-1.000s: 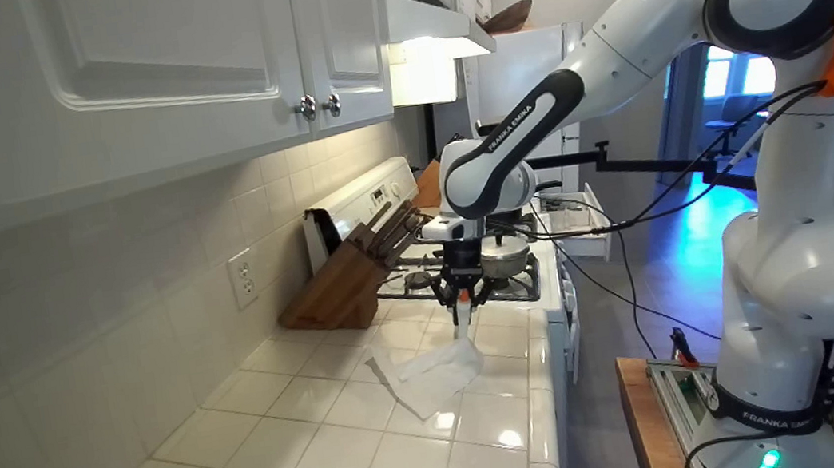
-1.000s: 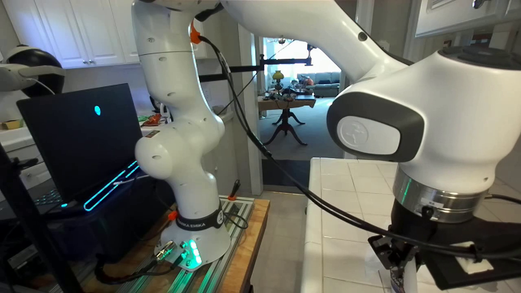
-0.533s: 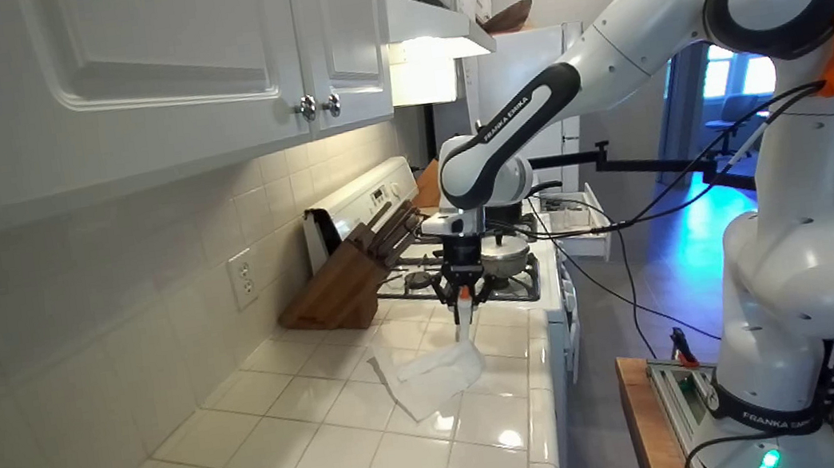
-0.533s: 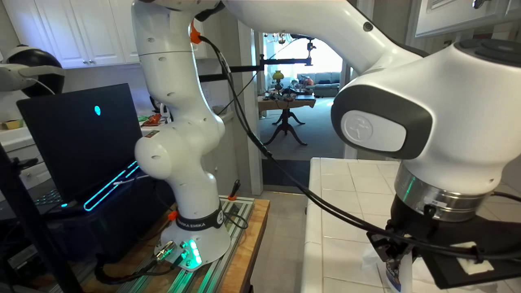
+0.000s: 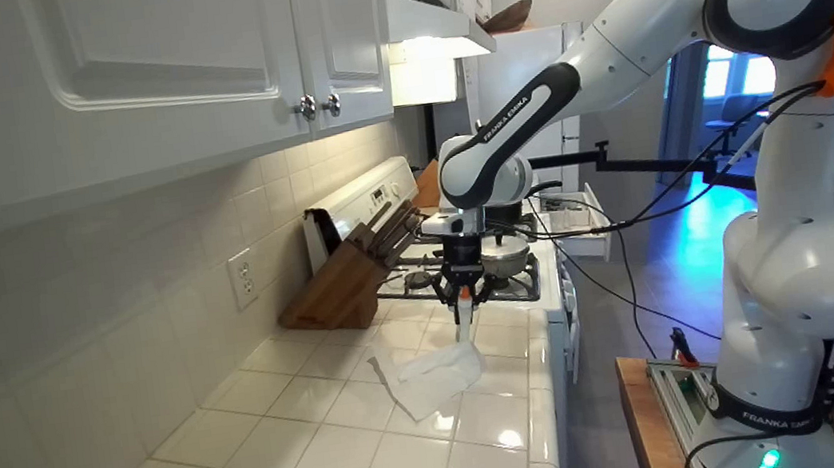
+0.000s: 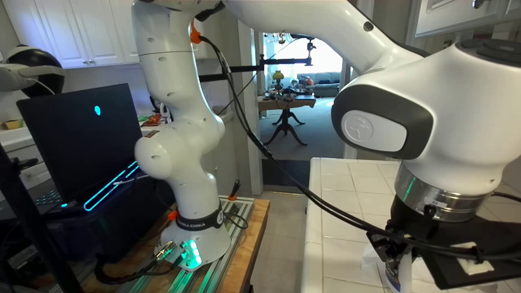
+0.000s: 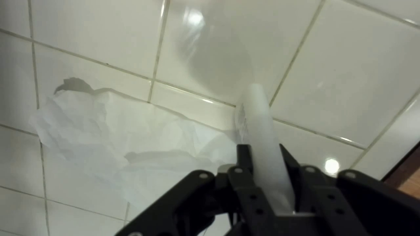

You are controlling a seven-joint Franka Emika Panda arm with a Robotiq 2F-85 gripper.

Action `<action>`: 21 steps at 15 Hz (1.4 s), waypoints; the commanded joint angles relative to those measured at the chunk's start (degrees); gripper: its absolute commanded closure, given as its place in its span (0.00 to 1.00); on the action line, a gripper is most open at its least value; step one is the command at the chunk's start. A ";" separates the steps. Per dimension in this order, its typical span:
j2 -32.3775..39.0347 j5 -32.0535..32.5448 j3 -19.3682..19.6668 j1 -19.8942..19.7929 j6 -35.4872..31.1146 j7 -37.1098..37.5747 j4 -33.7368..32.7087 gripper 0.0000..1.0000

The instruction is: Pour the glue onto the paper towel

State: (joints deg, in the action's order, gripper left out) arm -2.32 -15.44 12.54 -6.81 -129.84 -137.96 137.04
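The glue (image 5: 464, 313), a small whitish bottle with an orange top, stands nearly upright between the black fingers of my gripper (image 5: 464, 307). In the wrist view the gripper (image 7: 264, 147) has a finger against each side of the glue bottle (image 7: 262, 137). The bottle's label shows in an exterior view (image 6: 393, 273); whether its base touches the counter I cannot tell. The paper towel (image 5: 436, 376) lies rumpled on the tiles beside the bottle. In the wrist view the paper towel (image 7: 131, 131) spreads left of the bottle, partly hidden by the gripper.
A wooden knife block (image 5: 340, 292) stands by the wall beyond the paper towel. The stove (image 5: 416, 286) with a pot (image 5: 504, 256) is behind the gripper. The tiled counter's edge (image 5: 539, 379) runs along the robot's side. Cabinets (image 5: 185, 63) hang above.
The forearm and wrist have shifted slightly, and the bottle shows a little higher and more of its label in an exterior view. In the last half second almost nothing has moved.
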 commanded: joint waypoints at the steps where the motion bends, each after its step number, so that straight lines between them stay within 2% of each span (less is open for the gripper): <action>1: 5.21 -0.74 -0.21 -1.21 1.23 -1.43 -2.26 0.94; 8: 5.21 -0.25 -0.42 -1.10 -0.25 -1.03 -1.67 0.94; 9: 5.18 -0.10 -0.44 -1.10 -0.35 -0.85 -1.60 0.51; 11: 5.17 -0.14 -0.45 -1.09 -0.35 -0.88 -1.58 0.45; 17: 4.71 0.37 -0.60 -1.01 -1.25 -0.20 -1.13 0.03; 21: 1.42 8.45 -1.38 -0.88 -5.59 6.27 1.10 0.00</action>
State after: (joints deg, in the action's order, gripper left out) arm -2.20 -13.08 12.36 -6.87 -132.29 -137.04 137.40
